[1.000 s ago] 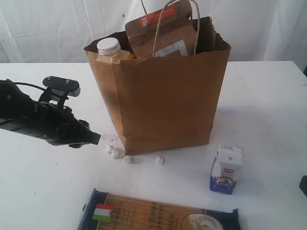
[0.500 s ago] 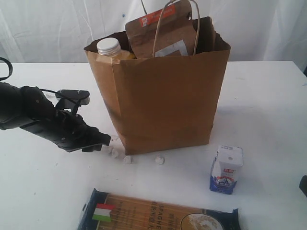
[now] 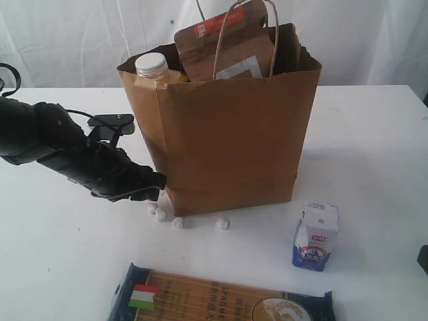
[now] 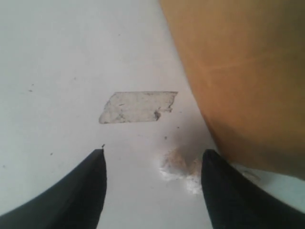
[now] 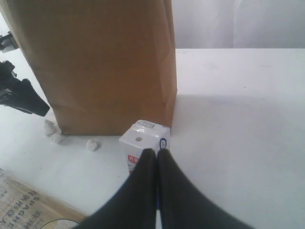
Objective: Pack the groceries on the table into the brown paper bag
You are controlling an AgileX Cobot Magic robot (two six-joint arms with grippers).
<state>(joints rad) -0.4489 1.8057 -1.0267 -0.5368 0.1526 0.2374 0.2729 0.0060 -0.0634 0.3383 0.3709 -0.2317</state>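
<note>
Left gripper (image 3: 158, 182) down at the tall brown kraft paper bag's (image 3: 231, 140) bottom corner, jaws spread over a small white lump (image 4: 178, 164), right gripper (image 5: 156, 153) pressed together, white-blue carton (image 3: 315, 235) and dark-blue spaghetti pack (image 3: 221, 297) outside the bag.

Paper bag (image 3: 227, 134) upright; carton (image 3: 315, 235), spaghetti pack (image 3: 221, 297) outside.

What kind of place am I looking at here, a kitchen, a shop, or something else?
Most likely a robot lab or staged test bench, not a home: a large flat white tabletop, a white draped cloth backdrop, and a black robot arm beside a tall brown paper bag.
</note>
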